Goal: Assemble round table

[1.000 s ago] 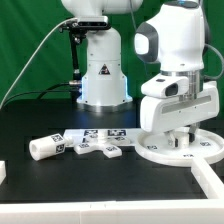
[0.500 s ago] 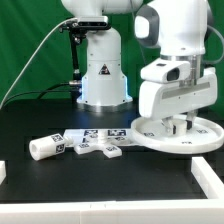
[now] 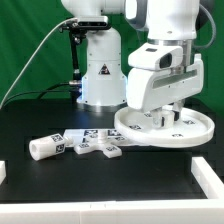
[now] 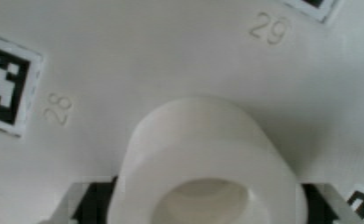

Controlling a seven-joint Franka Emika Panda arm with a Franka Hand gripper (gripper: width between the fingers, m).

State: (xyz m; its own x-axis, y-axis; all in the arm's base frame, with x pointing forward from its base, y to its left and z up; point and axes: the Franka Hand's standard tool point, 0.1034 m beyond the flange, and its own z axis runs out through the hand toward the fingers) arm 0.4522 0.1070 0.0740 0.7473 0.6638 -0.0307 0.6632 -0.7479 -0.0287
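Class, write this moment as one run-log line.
gripper: shut on round disc | cylinder: lying on table | cross-shaped piece: untouched

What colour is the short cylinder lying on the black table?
White, with a black-and-white square tag on it; the cylinder shows best in the exterior view.

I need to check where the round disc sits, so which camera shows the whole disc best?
The exterior view: the large round disc shows almost whole, rim included, partly covered by the hand. The wrist view shows only a close patch of its white surface, with tag corners and a raised stub.
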